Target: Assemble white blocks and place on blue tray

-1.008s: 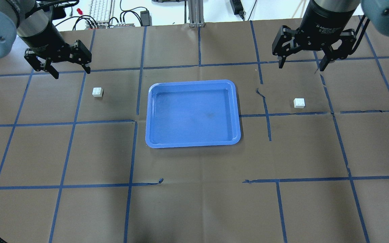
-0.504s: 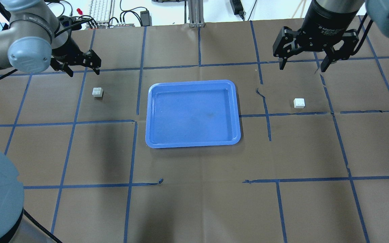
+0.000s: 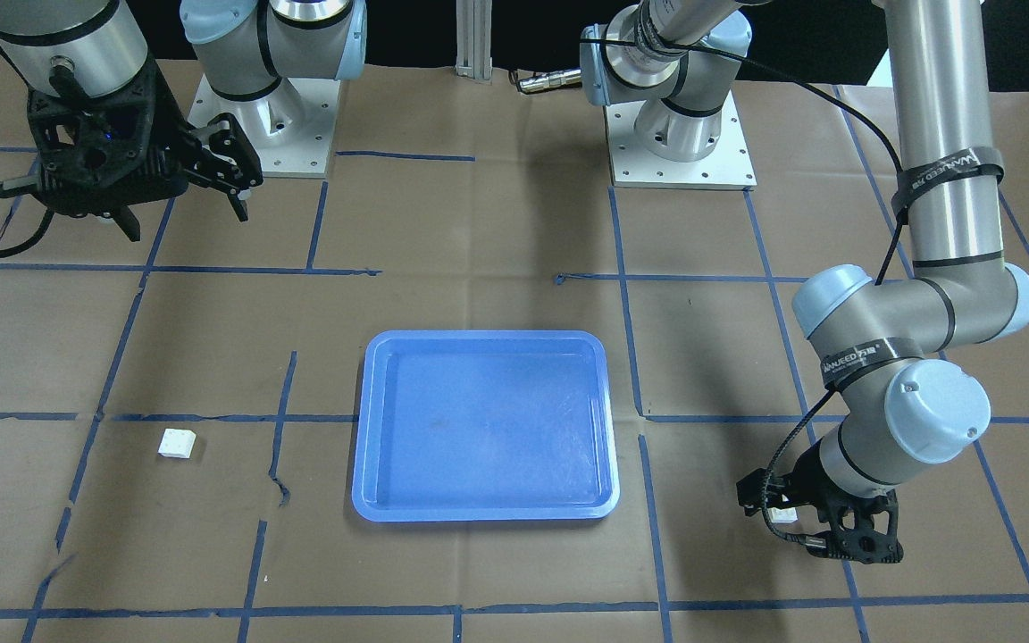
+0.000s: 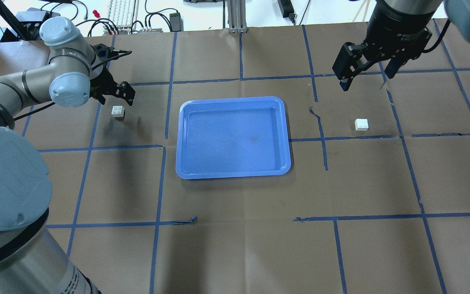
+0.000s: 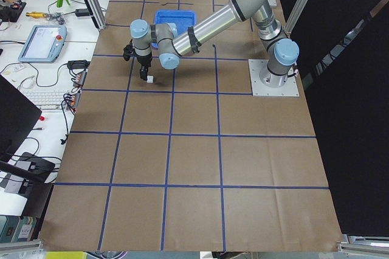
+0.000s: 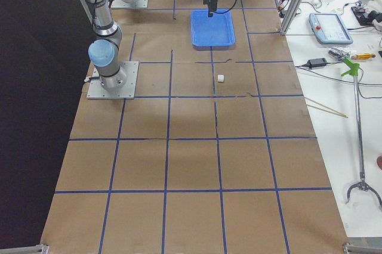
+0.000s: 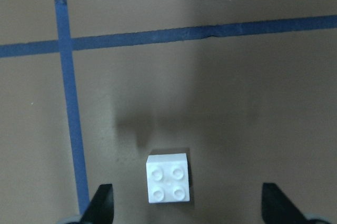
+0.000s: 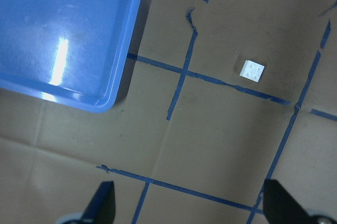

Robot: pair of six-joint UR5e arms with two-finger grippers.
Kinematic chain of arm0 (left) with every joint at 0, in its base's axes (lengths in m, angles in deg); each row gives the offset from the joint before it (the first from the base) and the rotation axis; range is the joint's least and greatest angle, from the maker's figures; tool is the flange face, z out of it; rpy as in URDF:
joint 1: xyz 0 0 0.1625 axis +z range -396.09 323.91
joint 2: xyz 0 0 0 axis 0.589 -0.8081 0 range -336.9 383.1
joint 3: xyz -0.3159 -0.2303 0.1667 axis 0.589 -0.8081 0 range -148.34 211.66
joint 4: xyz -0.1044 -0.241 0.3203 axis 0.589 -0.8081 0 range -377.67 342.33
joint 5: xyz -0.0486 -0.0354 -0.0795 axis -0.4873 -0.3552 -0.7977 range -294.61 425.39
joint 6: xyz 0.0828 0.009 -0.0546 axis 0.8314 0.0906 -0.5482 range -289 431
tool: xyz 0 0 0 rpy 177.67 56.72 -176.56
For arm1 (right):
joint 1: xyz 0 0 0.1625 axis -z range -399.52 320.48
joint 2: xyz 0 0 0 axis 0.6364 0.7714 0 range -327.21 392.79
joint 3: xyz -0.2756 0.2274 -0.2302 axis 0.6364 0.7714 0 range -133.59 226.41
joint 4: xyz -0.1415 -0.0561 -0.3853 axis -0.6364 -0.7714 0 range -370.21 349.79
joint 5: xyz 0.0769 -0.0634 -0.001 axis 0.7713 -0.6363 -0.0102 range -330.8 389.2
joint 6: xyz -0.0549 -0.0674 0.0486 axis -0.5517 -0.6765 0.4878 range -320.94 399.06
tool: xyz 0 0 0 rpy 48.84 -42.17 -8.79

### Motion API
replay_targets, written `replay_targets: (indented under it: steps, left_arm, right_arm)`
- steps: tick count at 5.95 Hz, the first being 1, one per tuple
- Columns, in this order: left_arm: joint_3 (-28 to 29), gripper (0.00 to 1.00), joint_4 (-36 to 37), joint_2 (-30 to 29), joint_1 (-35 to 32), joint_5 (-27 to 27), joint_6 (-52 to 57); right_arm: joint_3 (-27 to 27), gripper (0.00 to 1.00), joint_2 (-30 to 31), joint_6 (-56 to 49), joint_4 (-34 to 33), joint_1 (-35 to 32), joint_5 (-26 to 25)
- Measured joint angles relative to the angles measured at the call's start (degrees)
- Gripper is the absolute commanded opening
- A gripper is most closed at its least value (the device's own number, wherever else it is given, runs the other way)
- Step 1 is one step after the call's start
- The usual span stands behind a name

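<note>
The blue tray (image 4: pixel 233 99) lies at the table's middle and holds nothing; it also shows in the front view (image 3: pixel 483 337). One white block (image 4: pixel 117 111) sits to its left. My left gripper (image 4: pixel 114 96) is open and low over that block, which lies between the fingertips in the left wrist view (image 7: pixel 168 185); in the front view (image 3: pixel 781 513) the block shows beside the gripper (image 3: pixel 814 527). The other white block (image 4: pixel 361 124) sits right of the tray, also in the right wrist view (image 8: pixel 251 70). My right gripper (image 4: pixel 365 77) is open and empty, high and behind it.
Brown paper with a blue tape grid covers the table. The arm bases (image 3: pixel 680 134) stand on the robot's side. A keyboard and cables (image 4: pixel 120 12) lie beyond the far edge. The left arm's elbow (image 4: pixel 6 175) fills the near-left corner of the overhead view.
My left arm has swung out and brought its open gripper down toward the left white block. My right gripper has turned a little and stays high. Blocks and tray have not moved.
</note>
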Motion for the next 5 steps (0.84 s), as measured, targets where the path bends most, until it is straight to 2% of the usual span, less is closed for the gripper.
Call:
replay_targets:
  steps: [1,2,3,5]
  left_arm:
    - [-0.17,0.45,0.56,-0.77,0.11,0.17,0.24]
    - [-0.22,0.34,0.07,-0.89,0.53,0.18,0.22]
    - [-0.23,0.24,-0.68,-0.89,1.01,0.09,0.11]
    - [0.12,0.21,-1.49,-0.75,1.21,0.04,0.08]
  right_arm:
    - [-0.19,1.0,-0.37,-9.16,-0.06,0.15,-0.23]
    - [-0.27,1.0,-0.86,-19.74,-0.41,0.32,-0.37]
    - [-0.17,1.0,-1.89,-31.75,-0.82,0.71,-0.42]
    - [0.59,1.0,-4.41,-52.9,-3.12,4.92,-0.07]
